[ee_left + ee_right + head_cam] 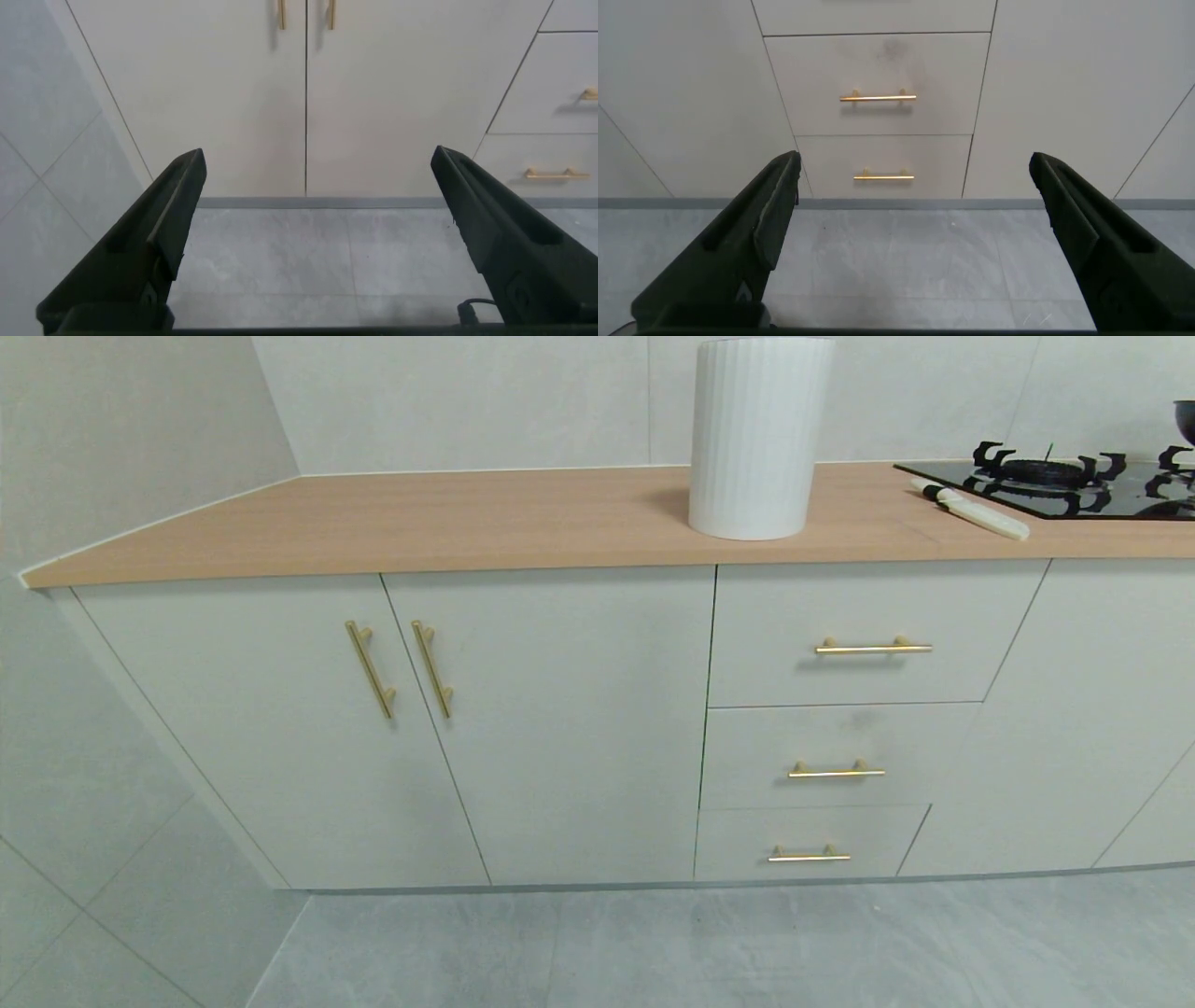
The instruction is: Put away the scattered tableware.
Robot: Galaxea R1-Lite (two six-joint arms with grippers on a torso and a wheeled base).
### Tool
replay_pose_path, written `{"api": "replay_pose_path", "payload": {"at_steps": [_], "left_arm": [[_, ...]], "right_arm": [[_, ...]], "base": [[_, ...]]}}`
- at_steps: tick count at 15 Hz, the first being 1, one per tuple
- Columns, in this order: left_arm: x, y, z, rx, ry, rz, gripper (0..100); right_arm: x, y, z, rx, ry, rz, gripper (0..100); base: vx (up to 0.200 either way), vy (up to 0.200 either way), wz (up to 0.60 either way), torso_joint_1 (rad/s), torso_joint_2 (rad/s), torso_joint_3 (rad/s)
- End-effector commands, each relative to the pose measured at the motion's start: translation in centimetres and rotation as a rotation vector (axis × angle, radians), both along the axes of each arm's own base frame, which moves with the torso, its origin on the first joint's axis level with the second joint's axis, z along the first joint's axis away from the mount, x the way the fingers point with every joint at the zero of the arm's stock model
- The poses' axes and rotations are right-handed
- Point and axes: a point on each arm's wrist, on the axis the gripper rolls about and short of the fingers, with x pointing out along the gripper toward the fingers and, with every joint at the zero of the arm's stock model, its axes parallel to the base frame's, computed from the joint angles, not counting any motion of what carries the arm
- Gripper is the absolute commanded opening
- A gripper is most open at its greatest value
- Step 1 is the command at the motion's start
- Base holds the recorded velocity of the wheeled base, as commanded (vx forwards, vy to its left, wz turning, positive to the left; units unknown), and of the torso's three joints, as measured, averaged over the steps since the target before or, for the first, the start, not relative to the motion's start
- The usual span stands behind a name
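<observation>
A knife (971,511) with a cream handle lies on the wooden countertop (420,523), at the left edge of the black gas hob (1064,485). A tall white ribbed container (754,434) stands on the counter left of the knife. My left gripper (313,177) is open and holds nothing, low near the floor in front of the double cabinet doors (305,93). My right gripper (910,177) is open with nothing between its fingers, low in front of the lower drawers (878,98).
The cabinet has two doors with gold handles (371,668) on the left and three drawers (868,649) with gold bar handles on the right. A tiled wall meets the counter's left end. Grey tiled floor (653,952) lies before the cabinet.
</observation>
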Motion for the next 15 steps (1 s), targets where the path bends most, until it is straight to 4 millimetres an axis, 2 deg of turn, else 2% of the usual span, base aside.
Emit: {"api": "replay_pose_path", "payload": {"at_steps": [1, 15], "left_arm": [[0.01, 0.0, 0.01, -0.001, 0.001, 0.001, 100], [0.01, 0.0, 0.01, -0.001, 0.001, 0.001, 100]], "right_arm": [[0.02, 0.0, 0.0, 0.0, 0.003, 0.001, 100], [0.02, 0.01, 0.0, 0.002, 0.003, 0.004, 100]], "base": [[0.0, 0.0, 0.0, 0.0, 0.0, 0.0], [0.2, 0.0, 0.0, 0.005, 0.0, 0.001]]}}
